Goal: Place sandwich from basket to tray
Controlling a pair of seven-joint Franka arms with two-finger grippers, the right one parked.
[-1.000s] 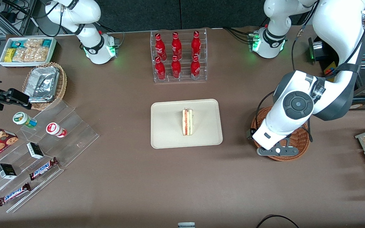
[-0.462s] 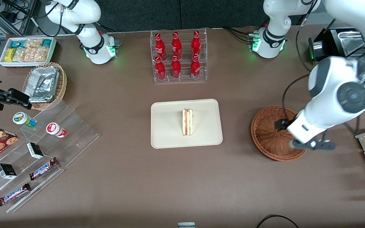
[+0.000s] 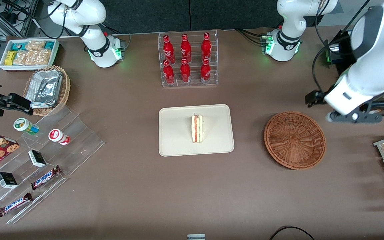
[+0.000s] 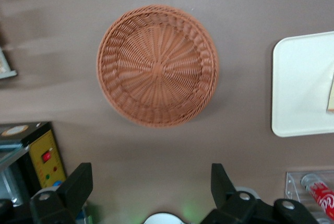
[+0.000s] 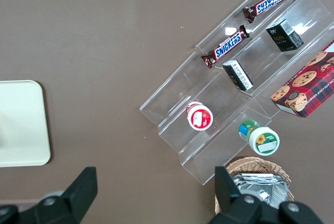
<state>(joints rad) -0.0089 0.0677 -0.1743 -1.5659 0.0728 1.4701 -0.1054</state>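
The sandwich (image 3: pixel 197 128) is lying on the tray (image 3: pixel 175 140), near its middle, with the striped cut edge facing up. The tray is sitting flat on the brown bench (image 3: pixel 138 186), nearer the front camera than the clear rack of 6 red bottles (image 3: pixel 187 59). The basket (image 3: pixel 294 140) is sitting beside the tray, toward the working arm's end of the bench, and nothing is lying in it. The claw (image 4: pixel 151 190) is hanging high above the bench, farther from the front camera than the basket; its 2 fingers (image 4: pixel 78 187) are standing wide apart and are gripping nothing.
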